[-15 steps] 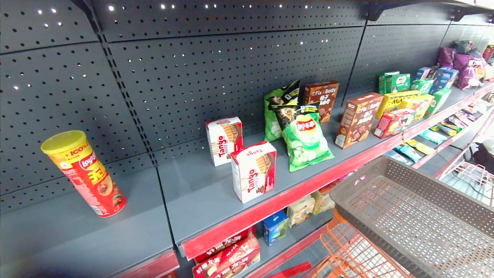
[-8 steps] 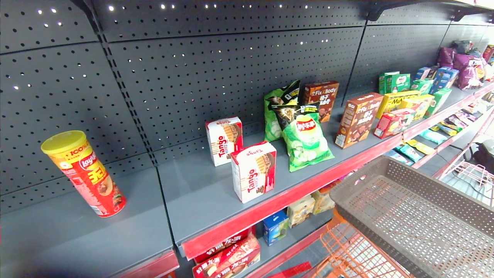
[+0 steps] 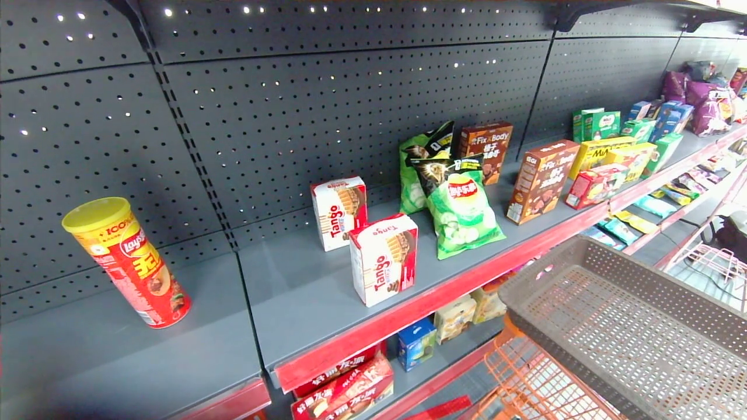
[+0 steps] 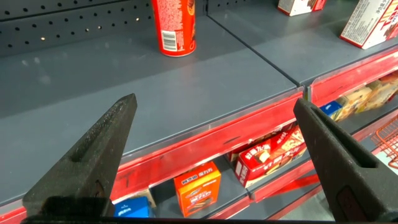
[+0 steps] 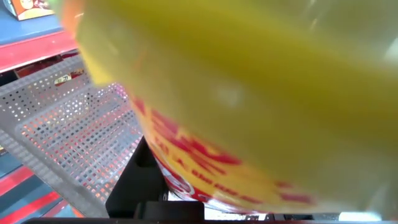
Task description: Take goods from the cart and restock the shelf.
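A red chips can with a yellow lid (image 3: 131, 262) stands upright at the left of the grey shelf (image 3: 303, 291); it is also in the left wrist view (image 4: 174, 28). My left gripper (image 4: 214, 155) hangs open in front of the shelf's red edge, with nothing between its fingers (image 4: 93, 155). A second chips can with a yellow lid (image 5: 249, 93) sits right against the right wrist camera, held in my right gripper above the grey perforated basket (image 5: 68, 137). The basket (image 3: 618, 326) rests on the orange cart (image 3: 525, 379).
Two red-and-white wafer boxes (image 3: 383, 258) stand mid-shelf, with green chip bags (image 3: 461, 210) and brown boxes (image 3: 540, 181) to their right. Free shelf room lies between the can and the wafer boxes. The lower shelf holds more boxes (image 3: 344, 391).
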Controlling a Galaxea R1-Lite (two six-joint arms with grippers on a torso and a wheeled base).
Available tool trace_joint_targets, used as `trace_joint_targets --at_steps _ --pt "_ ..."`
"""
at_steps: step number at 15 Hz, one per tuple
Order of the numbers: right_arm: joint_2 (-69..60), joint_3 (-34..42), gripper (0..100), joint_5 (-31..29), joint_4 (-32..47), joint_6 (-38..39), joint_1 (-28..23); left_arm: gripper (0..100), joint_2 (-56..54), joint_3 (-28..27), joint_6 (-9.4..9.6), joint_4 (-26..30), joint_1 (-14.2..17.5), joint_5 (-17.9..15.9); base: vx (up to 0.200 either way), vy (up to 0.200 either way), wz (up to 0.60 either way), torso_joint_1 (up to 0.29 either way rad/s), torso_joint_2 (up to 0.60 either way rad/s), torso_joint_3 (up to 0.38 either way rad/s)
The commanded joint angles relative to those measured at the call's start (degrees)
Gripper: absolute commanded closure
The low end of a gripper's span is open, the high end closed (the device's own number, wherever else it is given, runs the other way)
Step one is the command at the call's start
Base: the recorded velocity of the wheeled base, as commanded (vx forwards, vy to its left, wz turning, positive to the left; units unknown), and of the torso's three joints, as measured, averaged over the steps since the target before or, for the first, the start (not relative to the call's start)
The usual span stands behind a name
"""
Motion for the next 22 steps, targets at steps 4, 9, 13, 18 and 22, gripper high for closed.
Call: trace_joint_targets --at_steps 4,9,13,18,22 --pt "-0.2 -0.18 100 0.01 -0.07 -0.14 0.24 0 0.05 0.02 -0.04 -0.01 0.0 -0.05 0.0 0.0 0.0 0.0 0.0 0.0" --pt "-0.37 -0.44 100 1.16 -0.51 -0.4 0.42 0 -0.04 0.02 -0.04 -0.01 0.0 -0.05 0.0 0.0 0.24 0.001 0.0 0.002" --pt "-0.64 -0.27 100 1.16 -1.3 -0.49 1.12 0 -0.04 0.02 -0.04 -0.01 0.0 -0.05 0.0 0.0 0.6 0.01 0.0 0.005" --pt "-1.87 -0.09 100 2.21 -1.22 -0.58 1.12 0 0.05 0.02 -0.13 -0.01 0.0 0.04 0.0 0.0 0.6 -0.001 0.0 0.001" --pt "-2.92 0.26 100 2.3 -1.04 -0.58 1.12 0 0.05 0.02 -0.22 -0.01 0.0 0.13 0.0 0.0 0.0 0.0 0.0 0.0"
